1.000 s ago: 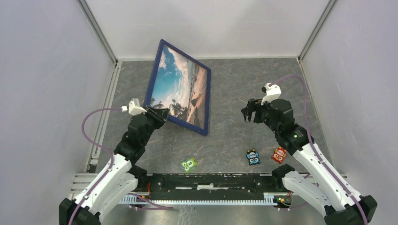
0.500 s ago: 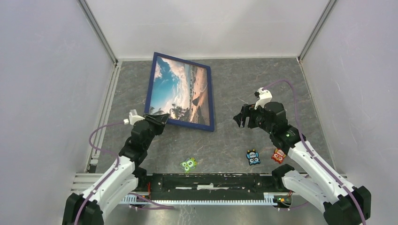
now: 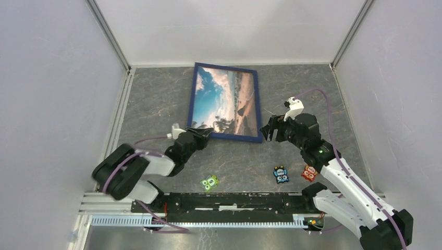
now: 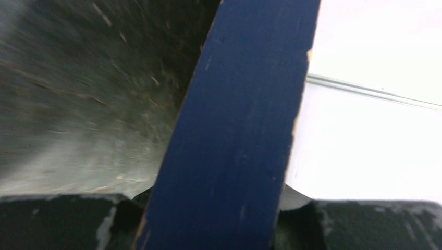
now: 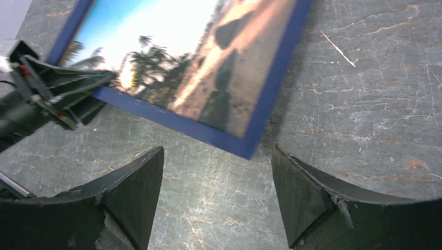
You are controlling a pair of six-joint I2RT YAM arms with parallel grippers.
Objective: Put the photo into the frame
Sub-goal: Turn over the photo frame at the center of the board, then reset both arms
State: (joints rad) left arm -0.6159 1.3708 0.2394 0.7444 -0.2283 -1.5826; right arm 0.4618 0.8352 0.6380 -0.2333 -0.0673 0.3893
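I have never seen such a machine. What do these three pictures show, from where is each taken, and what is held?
Two robot arms stand at the near edge of a table. One picture looks down from above; the other two come from a camera on each wrist. On the table are a blue frame with a beach photo inside and three small cartoon toys: green figure, blue figure, red figure. The left pincer is closed on the frame's near rail. The right pincer is open and empty, near the frame's corner.
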